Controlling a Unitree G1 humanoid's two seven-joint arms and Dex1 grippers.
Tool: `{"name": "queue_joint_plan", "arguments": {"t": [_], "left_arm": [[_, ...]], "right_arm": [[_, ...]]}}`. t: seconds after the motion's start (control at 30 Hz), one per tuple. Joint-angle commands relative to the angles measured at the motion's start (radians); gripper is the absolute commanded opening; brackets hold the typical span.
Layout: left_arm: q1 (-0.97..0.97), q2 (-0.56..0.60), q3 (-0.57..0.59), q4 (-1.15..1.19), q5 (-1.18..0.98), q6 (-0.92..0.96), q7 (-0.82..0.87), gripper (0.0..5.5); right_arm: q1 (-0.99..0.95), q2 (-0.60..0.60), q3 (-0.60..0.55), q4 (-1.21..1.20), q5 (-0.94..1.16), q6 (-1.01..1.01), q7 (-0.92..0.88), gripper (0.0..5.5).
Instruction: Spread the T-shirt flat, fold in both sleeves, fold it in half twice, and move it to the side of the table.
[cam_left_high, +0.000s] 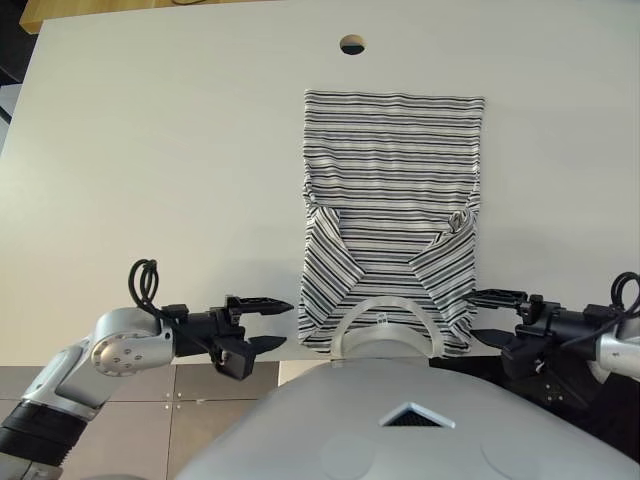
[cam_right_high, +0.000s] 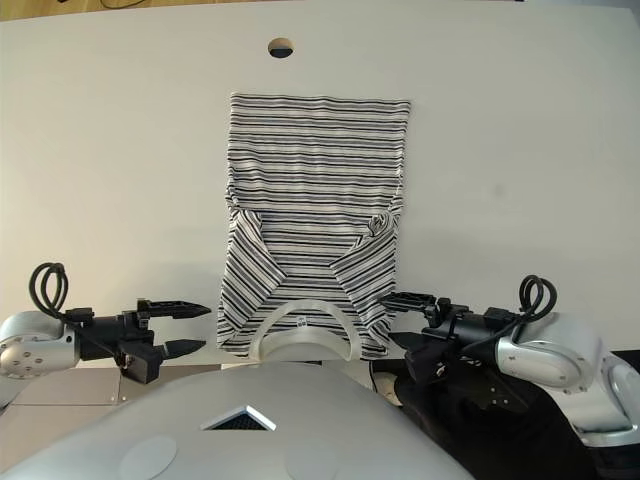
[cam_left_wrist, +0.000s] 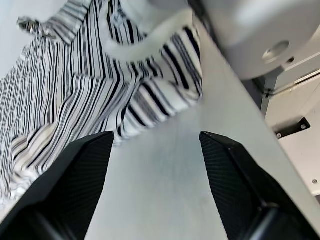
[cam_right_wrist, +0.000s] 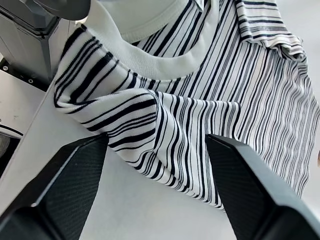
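The black-and-white striped T-shirt (cam_left_high: 392, 215) lies flat on the white table (cam_left_high: 150, 180), collar (cam_left_high: 386, 312) toward the near edge, both sleeves folded in over the body. My left gripper (cam_left_high: 275, 325) is open at the near table edge, a short way left of the shirt's near-left corner. My right gripper (cam_left_high: 490, 318) is open at the near-right shoulder corner, just beside the fabric. In the wrist views the shoulder corner (cam_left_wrist: 165, 95) lies ahead of the left fingers (cam_left_wrist: 75, 175), and the other shoulder (cam_right_wrist: 130, 120) sits between the right fingers (cam_right_wrist: 75, 185).
A round cable hole (cam_left_high: 352, 44) sits in the table past the shirt's hem. Wide bare tabletop extends to the left of the shirt, a narrower strip to its right. The near table edge runs just under both grippers.
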Motion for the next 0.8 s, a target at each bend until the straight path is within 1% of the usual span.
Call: {"name": "queue_joint_plan", "arguments": {"t": [0.03, 0.23, 0.27, 0.3, 0.33, 0.37, 0.53, 0.57, 0.63, 0.67, 0.73, 0.8], "left_arm": [[-0.090, -0.049, -0.070, 0.044, 0.058, -0.004, -0.025, 3.20], [-0.134, -0.064, -0.148, 0.057, 0.055, -0.056, -0.033, 3.20], [-0.136, -0.063, -0.160, 0.060, 0.054, -0.062, -0.034, 3.26], [-0.137, -0.060, -0.171, 0.063, 0.049, -0.066, -0.036, 3.03], [-0.137, -0.054, -0.179, 0.064, 0.046, -0.068, -0.040, 2.94], [-0.137, -0.047, -0.185, 0.067, 0.042, -0.069, -0.044, 2.70], [-0.145, -0.038, -0.194, 0.090, 0.035, -0.079, -0.044, 1.93], [-0.150, -0.041, -0.196, 0.096, 0.036, -0.080, -0.041, 1.88], [-0.156, -0.045, -0.197, 0.102, 0.036, -0.081, -0.034, 1.43], [-0.160, -0.048, -0.197, 0.105, 0.035, -0.081, -0.032, 1.17], [-0.166, -0.052, -0.198, 0.111, 0.035, -0.082, -0.029, 0.96], [-0.168, -0.053, -0.199, 0.113, 0.035, -0.082, -0.027, 0.59]], "right_arm": [[-0.021, -0.019, 0.041, 0.008, -0.014, -0.006, 0.013, 3.59], [-0.035, -0.025, 0.084, 0.029, -0.026, -0.018, 0.013, 3.59], [-0.035, -0.026, 0.091, 0.035, -0.027, -0.021, 0.013, 3.38], [-0.035, -0.028, 0.095, 0.039, -0.028, -0.024, 0.012, 3.21], [-0.035, -0.029, 0.099, 0.043, -0.028, -0.026, 0.011, 3.04], [-0.033, -0.030, 0.104, 0.048, -0.031, -0.028, 0.010, 2.80], [-0.033, -0.031, 0.135, 0.050, -0.037, -0.025, 0.016, 1.89], [-0.034, -0.032, 0.139, 0.050, -0.040, -0.023, 0.017, 1.82], [-0.032, -0.037, 0.125, 0.044, -0.032, -0.015, 0.011, 1.32], [-0.028, -0.042, 0.104, 0.040, -0.024, -0.011, 0.005, 1.25], [-0.018, -0.048, 0.068, 0.036, -0.014, -0.006, -0.008, 1.25], [-0.004, -0.047, 0.031, 0.031, -0.003, -0.003, -0.020, 1.25]]}}
